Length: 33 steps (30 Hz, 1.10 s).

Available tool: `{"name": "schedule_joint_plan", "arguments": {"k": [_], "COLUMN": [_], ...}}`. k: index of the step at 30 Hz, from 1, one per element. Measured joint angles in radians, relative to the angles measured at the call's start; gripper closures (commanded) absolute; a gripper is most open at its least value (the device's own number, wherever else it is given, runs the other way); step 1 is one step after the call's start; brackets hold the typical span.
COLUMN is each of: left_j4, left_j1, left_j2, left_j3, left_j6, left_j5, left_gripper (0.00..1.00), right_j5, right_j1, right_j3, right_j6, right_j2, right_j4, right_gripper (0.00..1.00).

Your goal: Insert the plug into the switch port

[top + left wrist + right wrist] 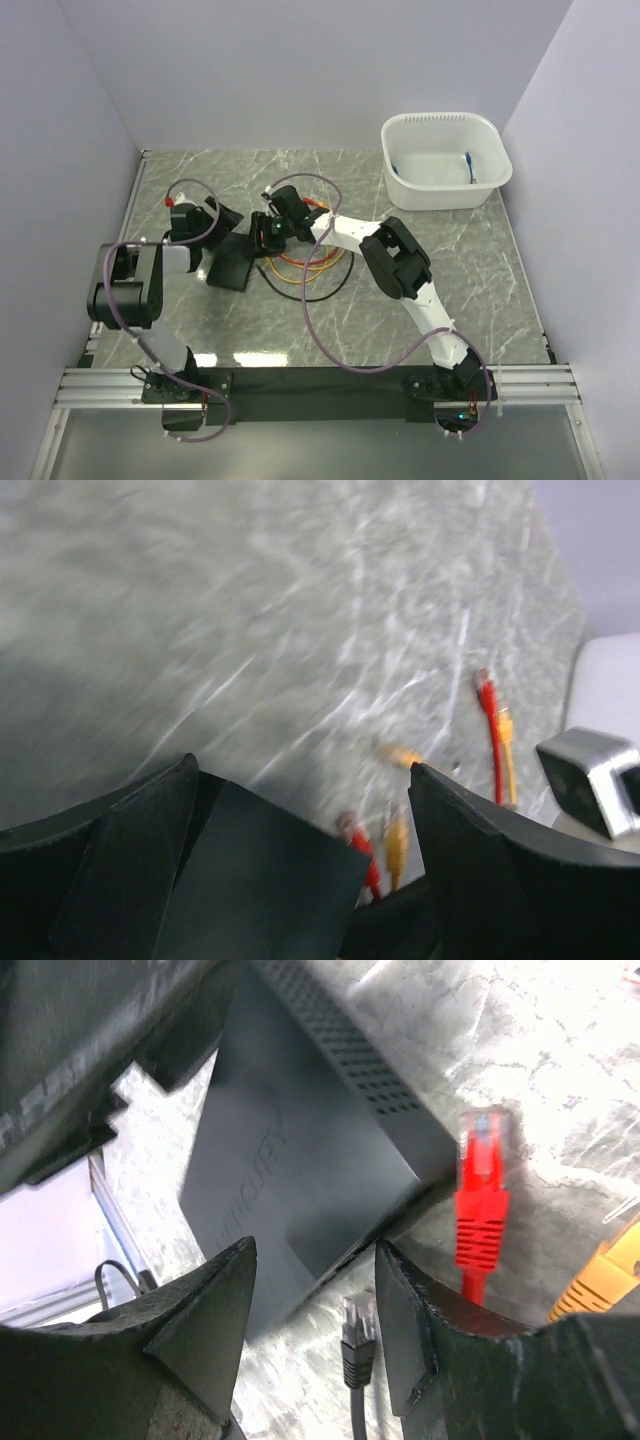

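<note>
The flat matte-black switch box lies left of centre on the marble table; its port side is hidden from me. In the left wrist view the box sits between my left gripper's spread fingers, against the left one, with a gap to the right one. In the right wrist view the box lies just ahead. A black plug lies on the table between my open right gripper's fingers, untouched. The left gripper and the right gripper flank the box's far end.
A red plug and a yellow plug lie right of the black one. Orange, red and black cables loop beside the box. A white tub with blue cables stands at the back right. Walls close three sides.
</note>
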Motion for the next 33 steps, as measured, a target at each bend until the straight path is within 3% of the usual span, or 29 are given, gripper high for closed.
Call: {"name": "schedule_joint_plan", "arguments": {"k": [8, 19, 27, 33], "left_j4": [0.018, -0.024, -0.146, -0.285], "left_j1": [-0.037, -0.067, -0.069, -0.046], "left_j2": [0.136, 0.136, 0.031, -0.095], "left_j3": [0.159, 0.215, 0.217, 0.198], "left_j6": [0.014, 0.035, 0.057, 0.064], "left_j5": [0.095, 0.161, 0.065, -0.086], "left_gripper": [0.1, 0.09, 0.08, 0.09], "right_j5": [0.01, 0.015, 0.06, 0.174], "right_j1": [-0.002, -0.002, -0.001, 0.008], "right_j3": [0.01, 0.01, 0.003, -0.209], "right_j6": [-0.013, -0.099, -0.225, -0.328], "right_j2": [0.0, -0.002, -0.093, -0.36], "right_j4": [-0.03, -0.014, -0.076, -0.055], "right_gripper": [0.43, 0.42, 0.42, 0.41]}}
